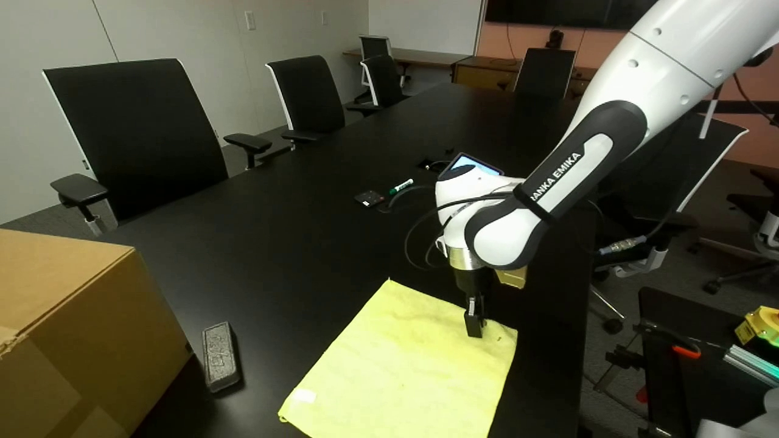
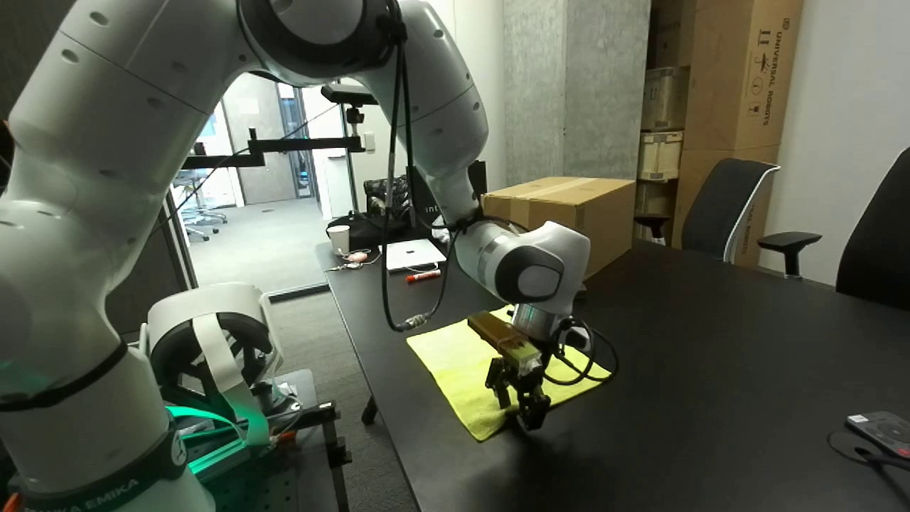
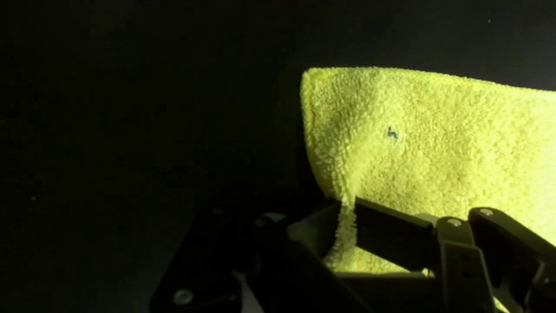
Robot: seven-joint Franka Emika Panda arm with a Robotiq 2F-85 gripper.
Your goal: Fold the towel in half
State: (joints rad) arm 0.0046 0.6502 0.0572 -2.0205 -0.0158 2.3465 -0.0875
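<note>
Over the desk (image 1: 292, 243): one arm (image 1: 578, 164), bent, its end pointing downward.
Pincer (image 3: 346, 221): one, pinching one towel (image 3: 425, 148) at its edge, near a corner.
Green marker (image 1: 401, 186): one.

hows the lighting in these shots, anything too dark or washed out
Wrist view: the black table is nearly solid black at left. In an exterior view, the bright yellow rectangular cloth towel looks pale, almost washed out; in an exterior view, a soft shadow darkens the table below the black two-fingered gripper.
</note>
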